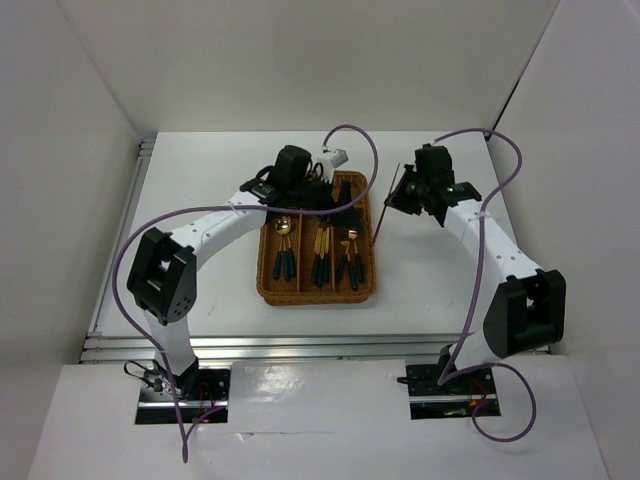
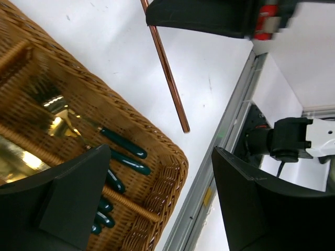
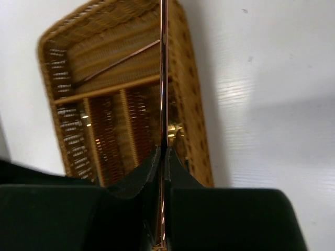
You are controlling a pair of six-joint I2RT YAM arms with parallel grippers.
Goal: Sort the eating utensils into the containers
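Note:
The brown wicker tray (image 1: 315, 298) lies mid-table. Its long slots hold gold-headed, teal-handled spoons (image 1: 285, 250), forks (image 1: 320, 255) and knives (image 1: 350, 258). My left gripper (image 1: 318, 190) hovers over the tray's far end, open and empty; in the left wrist view (image 2: 162, 204) it is above the tray's corner (image 2: 167, 172) and teal handles (image 2: 125, 149). My right gripper (image 1: 402, 198) is just right of the tray, shut on a reddish-brown chopstick (image 1: 384, 222). The right wrist view shows it (image 3: 163, 78) clamped between the fingers (image 3: 149, 167). Another chopstick (image 3: 115, 64) lies in the crosswise slot.
Purple cables (image 1: 362, 150) arc above both arms. An aluminium rail (image 1: 300, 345) runs along the table's near edge and also shows in the left wrist view (image 2: 230, 130). White walls close in the table on the left, back and right.

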